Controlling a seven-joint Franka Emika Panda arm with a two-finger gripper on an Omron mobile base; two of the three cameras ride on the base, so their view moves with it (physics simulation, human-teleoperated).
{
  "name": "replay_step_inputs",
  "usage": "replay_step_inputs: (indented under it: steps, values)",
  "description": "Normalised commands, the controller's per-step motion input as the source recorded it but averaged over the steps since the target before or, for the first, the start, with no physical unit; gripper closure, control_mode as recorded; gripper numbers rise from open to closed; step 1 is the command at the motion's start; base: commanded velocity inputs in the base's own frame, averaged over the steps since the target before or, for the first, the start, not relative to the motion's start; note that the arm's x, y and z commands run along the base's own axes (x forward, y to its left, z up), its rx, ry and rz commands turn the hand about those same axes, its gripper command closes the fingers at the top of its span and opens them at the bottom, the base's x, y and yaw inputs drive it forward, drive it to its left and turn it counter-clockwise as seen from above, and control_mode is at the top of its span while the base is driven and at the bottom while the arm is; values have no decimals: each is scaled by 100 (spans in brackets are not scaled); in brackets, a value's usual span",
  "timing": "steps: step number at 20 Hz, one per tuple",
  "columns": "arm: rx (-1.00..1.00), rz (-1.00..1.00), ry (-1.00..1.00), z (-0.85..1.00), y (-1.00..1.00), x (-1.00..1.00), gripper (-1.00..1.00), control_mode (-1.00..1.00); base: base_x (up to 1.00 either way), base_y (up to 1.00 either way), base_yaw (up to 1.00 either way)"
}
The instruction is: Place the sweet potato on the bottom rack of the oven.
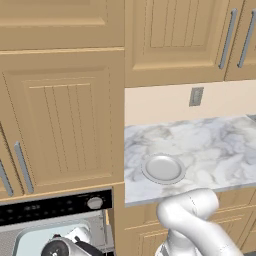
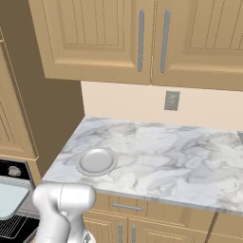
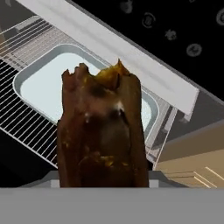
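- Left base view: the arm is bending down and to the left, toward the oven, whose black control strip and round knob are sitting under the tan cabinets. The hand is working low over the pale tray on the oven rack. The round plate is lying bare on the marble counter. The risk here, as I judge it, is that the wrist is crowding the oven frame and could be knocking it on the way in.
- Right base view: the picture's left edge is cutting off most of the oven, so the approach is hard to check from this side. The plate is resting near the counter's left end, well apart from the arm, so nothing there is in danger.
- Hand view: the sweet potato is standing upright in front of the camera, with the jaws apparently clamped on its lower end, though the fingertips themselves are hidden behind it. Beyond it a wire rack and a pale baking tray are showing. Two hazards, I judge: the lumpy potato is being gripped at one end only, so it could be tipping or slipping; and if let go too soon it could be landing in the baking tray rather than the bottom rack, or rolling off the wires.
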Motion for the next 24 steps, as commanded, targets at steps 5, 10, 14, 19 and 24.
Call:
replay_step_inputs:
  steps: [5, 10, 14, 19, 24]
  values:
    - [14, -29, -1, -83, 52, 29, 100, -100, 0, 0, 0]
    - [2, -30, 0, -41, 35, 16, 100, -100, 0, 0, 0]
    - [2, -18, 1, -6, 2, 16, 100, -100, 0, 0, 0]
    - [0, -15, 4, -1, 0, 27, 100, -100, 0, 0, 0]
    - [0, -12, 9, -30, 0, 44, 100, -100, 0, 0, 0]
